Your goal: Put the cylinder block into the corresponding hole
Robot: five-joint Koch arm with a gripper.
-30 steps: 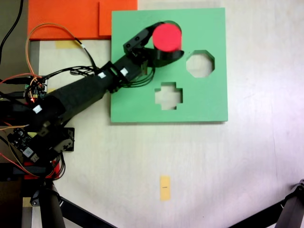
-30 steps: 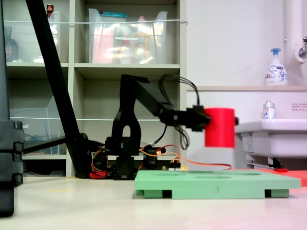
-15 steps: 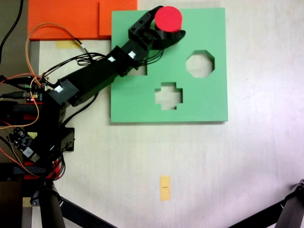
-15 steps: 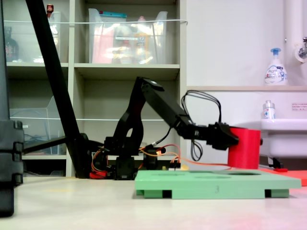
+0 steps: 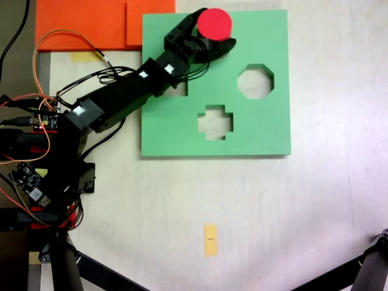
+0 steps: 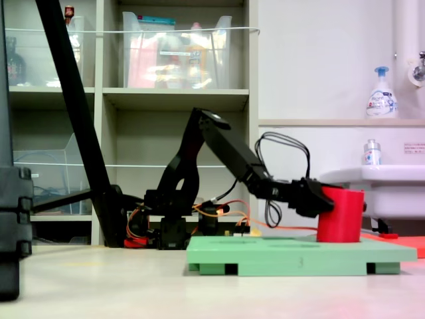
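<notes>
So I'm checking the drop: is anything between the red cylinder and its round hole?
Nothing visible. The gripper holds the red cylinder low over the green board's top edge; the cylinder hides the round hole.

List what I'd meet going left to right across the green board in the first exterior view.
Square cut-out, partly under the arm → cross-shaped cut-out → octagonal cut-out. The red cylinder block, held in the gripper, sits above the cross, so I leave it unranked.
</notes>
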